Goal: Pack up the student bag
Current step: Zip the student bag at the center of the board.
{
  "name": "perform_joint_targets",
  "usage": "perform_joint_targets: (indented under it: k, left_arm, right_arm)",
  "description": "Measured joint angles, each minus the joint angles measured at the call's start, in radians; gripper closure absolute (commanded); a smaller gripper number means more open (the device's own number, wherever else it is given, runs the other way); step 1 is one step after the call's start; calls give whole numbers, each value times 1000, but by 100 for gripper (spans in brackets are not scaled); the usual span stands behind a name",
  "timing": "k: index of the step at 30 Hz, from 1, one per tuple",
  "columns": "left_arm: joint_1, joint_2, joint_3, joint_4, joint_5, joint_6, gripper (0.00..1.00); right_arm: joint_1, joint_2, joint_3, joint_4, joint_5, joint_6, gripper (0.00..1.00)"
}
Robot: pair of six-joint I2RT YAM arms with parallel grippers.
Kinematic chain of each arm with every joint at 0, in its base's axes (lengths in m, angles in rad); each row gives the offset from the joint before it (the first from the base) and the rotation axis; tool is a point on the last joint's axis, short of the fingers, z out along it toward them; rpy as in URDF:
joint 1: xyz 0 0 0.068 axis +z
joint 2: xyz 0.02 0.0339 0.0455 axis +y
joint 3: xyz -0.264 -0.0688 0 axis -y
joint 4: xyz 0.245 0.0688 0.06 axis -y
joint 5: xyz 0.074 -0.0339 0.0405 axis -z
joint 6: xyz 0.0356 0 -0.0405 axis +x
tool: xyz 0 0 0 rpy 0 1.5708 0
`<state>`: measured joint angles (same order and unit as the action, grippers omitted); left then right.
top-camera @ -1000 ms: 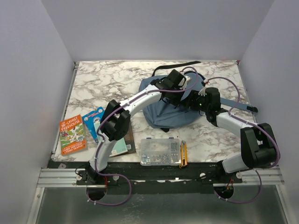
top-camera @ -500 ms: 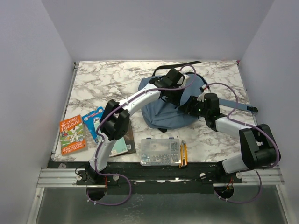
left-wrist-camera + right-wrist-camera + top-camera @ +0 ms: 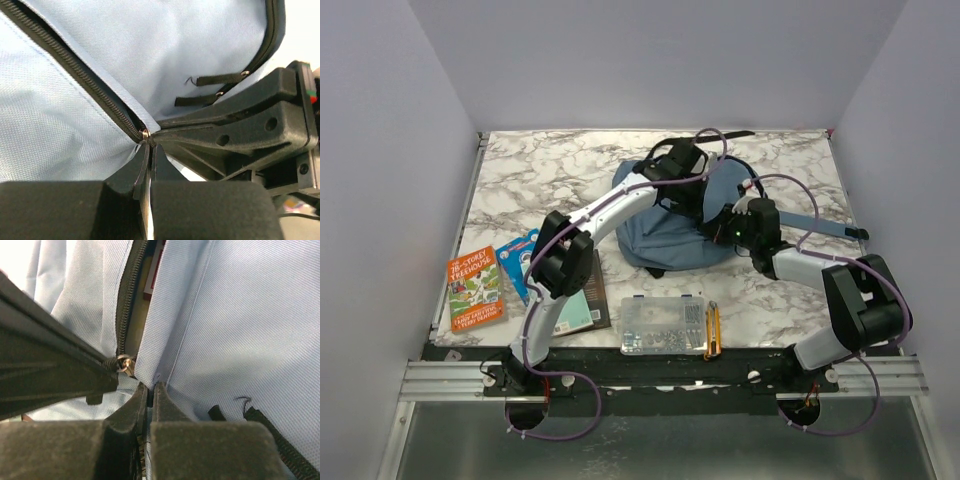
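Observation:
The student bag point(image 3: 665, 235) lies at mid-table, blue-grey fabric with a black zip. Both grippers meet on its upper right side. In the left wrist view my left gripper point(image 3: 150, 143) is shut, its tips pinching the small metal zipper pull point(image 3: 145, 133) at the end of the zip point(image 3: 75, 65). My right gripper point(image 3: 150, 386) is shut on a fold of the bag's fabric point(image 3: 240, 315) just beside that pull point(image 3: 125, 362). The zip stands partly open above it, and something red and tan point(image 3: 151, 270) shows inside. From above, the left gripper point(image 3: 703, 208) and right gripper point(image 3: 720, 224) nearly touch.
An orange book point(image 3: 473, 288), a blue packet point(image 3: 523, 262) and a dark book point(image 3: 585, 305) lie at the near left. A clear parts box point(image 3: 664, 325) and a yellow utility knife point(image 3: 713, 330) sit by the front edge. Bag straps point(image 3: 820, 224) trail right and back.
My right gripper has moved in to the left and shut on the bag's fabric. The left arm has drawn back a little with the zipper pull, and the bag has shifted slightly.

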<state>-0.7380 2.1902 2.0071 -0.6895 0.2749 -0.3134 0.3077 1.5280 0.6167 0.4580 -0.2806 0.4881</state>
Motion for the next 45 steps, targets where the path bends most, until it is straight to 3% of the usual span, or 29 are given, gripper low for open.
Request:
perform_joint_targets:
  k: [5, 12, 20, 33, 43, 44, 45]
  left_arm:
    - [82, 15, 14, 16, 113, -203, 100]
    - [198, 97, 14, 162, 310, -571, 100]
    - [233, 154, 31, 254, 266, -848, 100]
    - [277, 315, 220, 347, 166, -1101, 100]
    - [281, 384, 321, 355, 154, -1142, 100]
    - [282, 384, 321, 357, 156, -1140, 100]
    - [283, 384, 320, 361, 161, -1136, 100]
  right_arm:
    - [31, 8, 0, 42, 13, -7, 100]
    - [67, 8, -30, 69, 62, -11, 100]
    - [88, 20, -39, 52, 113, -17, 100]
    - [99, 45, -64, 108, 169, 26, 99]
    - [100, 18, -72, 126, 204, 23, 99]
    - [100, 8, -72, 125, 204, 22, 92]
    - [101, 2, -71, 121, 204, 23, 79]
